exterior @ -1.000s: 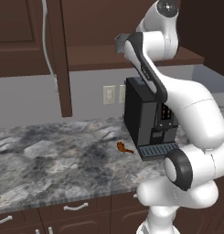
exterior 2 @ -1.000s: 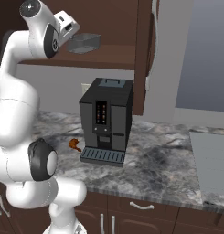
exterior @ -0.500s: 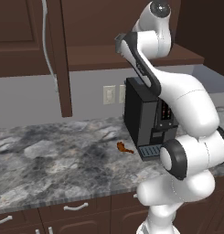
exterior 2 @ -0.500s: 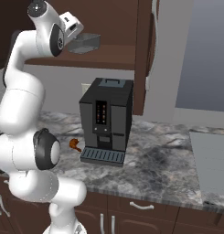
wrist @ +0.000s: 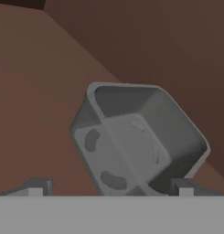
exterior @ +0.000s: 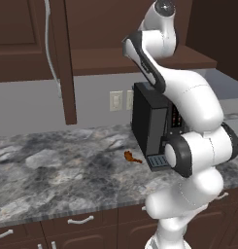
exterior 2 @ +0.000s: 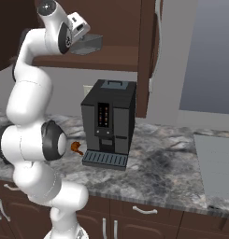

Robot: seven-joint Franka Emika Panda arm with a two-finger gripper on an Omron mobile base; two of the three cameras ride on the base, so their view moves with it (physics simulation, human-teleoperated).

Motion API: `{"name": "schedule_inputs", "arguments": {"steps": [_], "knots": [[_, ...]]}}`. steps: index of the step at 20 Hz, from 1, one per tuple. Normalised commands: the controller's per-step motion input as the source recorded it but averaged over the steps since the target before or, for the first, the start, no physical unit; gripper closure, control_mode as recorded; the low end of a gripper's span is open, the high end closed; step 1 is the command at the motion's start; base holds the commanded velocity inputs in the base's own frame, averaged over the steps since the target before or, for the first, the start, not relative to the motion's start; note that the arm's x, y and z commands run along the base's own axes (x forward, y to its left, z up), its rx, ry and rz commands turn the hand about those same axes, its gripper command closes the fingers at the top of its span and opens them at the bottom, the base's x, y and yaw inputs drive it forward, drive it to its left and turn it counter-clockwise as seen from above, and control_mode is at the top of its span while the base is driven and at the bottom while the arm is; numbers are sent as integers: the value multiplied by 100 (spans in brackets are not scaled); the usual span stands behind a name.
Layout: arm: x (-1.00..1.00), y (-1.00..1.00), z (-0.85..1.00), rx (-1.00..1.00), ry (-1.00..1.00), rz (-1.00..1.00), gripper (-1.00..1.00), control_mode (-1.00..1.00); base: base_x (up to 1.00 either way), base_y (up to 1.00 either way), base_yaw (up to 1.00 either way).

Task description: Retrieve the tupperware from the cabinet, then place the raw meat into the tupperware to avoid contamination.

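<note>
grey translucent rectangular tupperware [wrist: 141, 141] sits on the shelf of the dark brown wooden cabinet [exterior 2: 111, 56]. gripper [wrist: 109, 185] spread wide before it, nothing held. retrieval step; next, probably ease forward and close on the rim.

No legible text, labels or numbers anywhere.

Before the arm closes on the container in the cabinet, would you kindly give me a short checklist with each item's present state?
1. Cabinet door open, shelf reachable: ok.
2. Gripper open: ok.
3. Tupperware between the finger tips in the hand view: ok.
4. Tupperware sitting flat: ok.
5. Fingers touching the tupperware rim: cannot tell.
6. Raw meat on the counter beside the coffee machine, ready for later: ok.
</note>
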Motion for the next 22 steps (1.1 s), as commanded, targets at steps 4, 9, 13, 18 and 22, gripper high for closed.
{"name": "schedule_inputs", "arguments": {"steps": [4,9,13,18,22], "knots": [[35,0,0,2,4,-1,-100,-100,0,0,0],[35,0,0,2,2,-1,-100,-100,0,0,0],[29,0,-5,1,0,-1,-100,-100,0,0,0],[1,0,-16,0,0,0,-100,-100,0,0,0],[0,0,-21,0,1,0,100,-100,0,0,0]]}}
